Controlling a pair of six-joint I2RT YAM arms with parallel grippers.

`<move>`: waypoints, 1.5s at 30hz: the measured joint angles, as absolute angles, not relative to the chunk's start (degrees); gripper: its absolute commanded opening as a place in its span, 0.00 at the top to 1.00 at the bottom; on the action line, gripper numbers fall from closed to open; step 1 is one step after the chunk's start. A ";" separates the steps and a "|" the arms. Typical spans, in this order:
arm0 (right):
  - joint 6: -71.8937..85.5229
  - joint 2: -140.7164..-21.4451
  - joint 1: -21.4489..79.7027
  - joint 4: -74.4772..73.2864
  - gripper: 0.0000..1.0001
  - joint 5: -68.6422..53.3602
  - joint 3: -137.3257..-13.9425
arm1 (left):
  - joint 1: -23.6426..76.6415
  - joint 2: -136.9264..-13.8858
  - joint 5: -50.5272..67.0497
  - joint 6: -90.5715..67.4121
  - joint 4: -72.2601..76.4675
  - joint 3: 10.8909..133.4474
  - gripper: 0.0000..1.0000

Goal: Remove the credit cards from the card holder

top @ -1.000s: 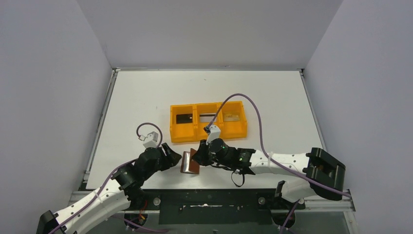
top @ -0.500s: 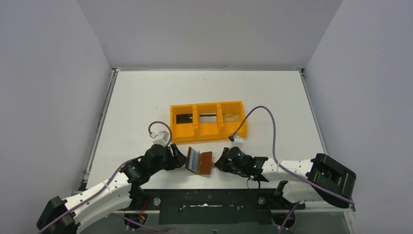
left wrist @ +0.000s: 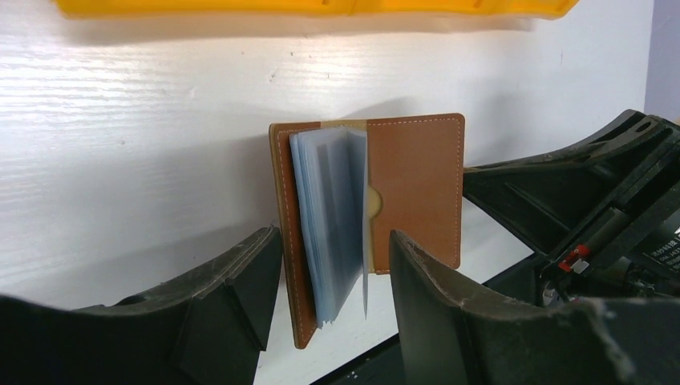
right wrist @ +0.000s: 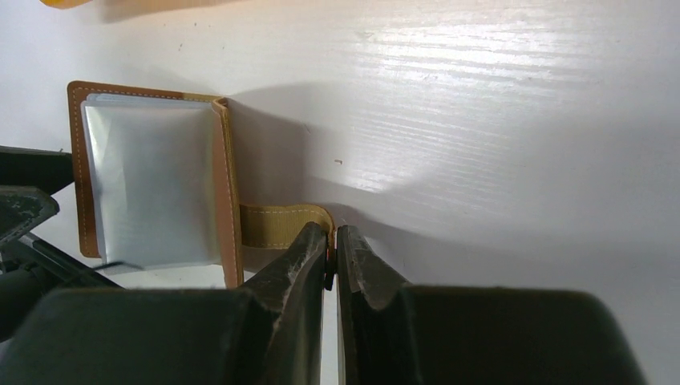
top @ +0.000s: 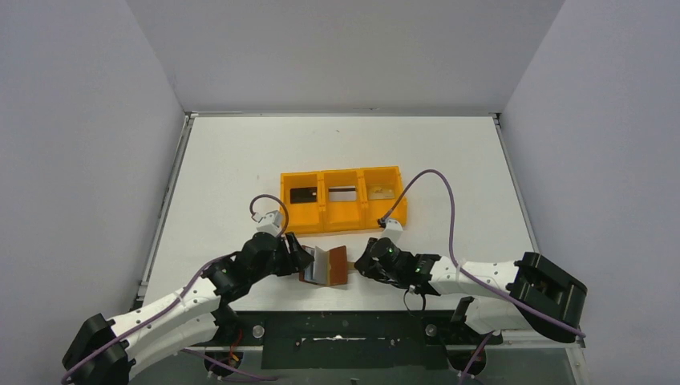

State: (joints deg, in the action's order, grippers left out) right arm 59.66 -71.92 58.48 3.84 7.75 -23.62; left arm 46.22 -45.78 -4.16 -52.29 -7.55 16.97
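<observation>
Leather wallet [top: 325, 265] looks light, floppy; right claw [right wrist: 331, 237] clamps its tab [right wrist: 281, 225], left claw [left wrist: 332, 241] stands apart astride the pockets [left wrist: 325, 200].

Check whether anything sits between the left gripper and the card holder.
Nothing visible does. The left gripper is open, its fingers flanking the blue-grey pockets of the card holder; the right gripper pinches its snap tab.

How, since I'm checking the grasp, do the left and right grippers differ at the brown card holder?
Left gripper: jaws apart, straddling a cover and the clear pockets of the brown leather card holder. Right gripper: jaws pinched shut on its tan snap tab. Left gripper comes from the holder's left, right gripper from its right. Both are at the same holder.
</observation>
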 measured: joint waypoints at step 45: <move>61.69 -73.97 58.59 1.56 0.94 9.93 -25.10 | 49.04 -53.43 -1.28 -52.53 -4.16 21.80 0.48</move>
State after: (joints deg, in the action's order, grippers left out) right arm 61.69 -73.97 58.59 1.56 9.93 -25.10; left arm 49.04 -53.43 -1.28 -52.53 -4.16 21.80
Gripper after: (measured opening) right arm 0.076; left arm 0.506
